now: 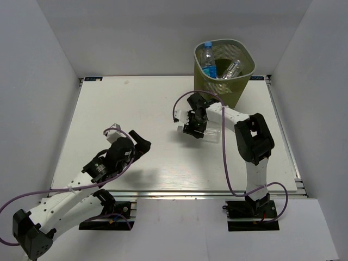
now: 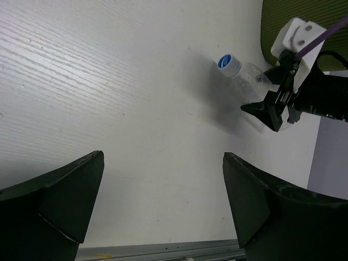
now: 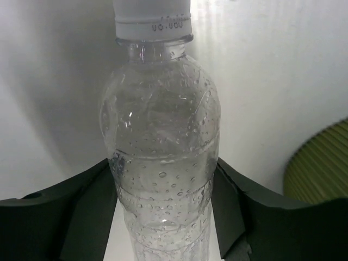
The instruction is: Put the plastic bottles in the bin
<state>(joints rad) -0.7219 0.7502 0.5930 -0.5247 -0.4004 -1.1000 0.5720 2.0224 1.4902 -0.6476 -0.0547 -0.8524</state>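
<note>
My right gripper (image 1: 191, 126) is shut on a clear plastic bottle (image 3: 160, 136) with a white cap, its fingers pressed on both sides of the body. The bottle sits low over the table, in front of the bin. In the left wrist view the same bottle (image 2: 239, 68) shows its cap end, with the right gripper (image 2: 274, 109) behind it. The olive-green mesh bin (image 1: 243, 57) stands at the back right and holds a blue-capped bottle (image 1: 209, 61) and a plain clear bottle (image 1: 231, 69). My left gripper (image 1: 142, 144) is open and empty over the table (image 2: 163, 185).
White walls close in the table on three sides. A purple cable (image 1: 224, 157) loops from the right arm down to its base. The metal front edge of the table (image 2: 163, 251) shows at the bottom of the left wrist view.
</note>
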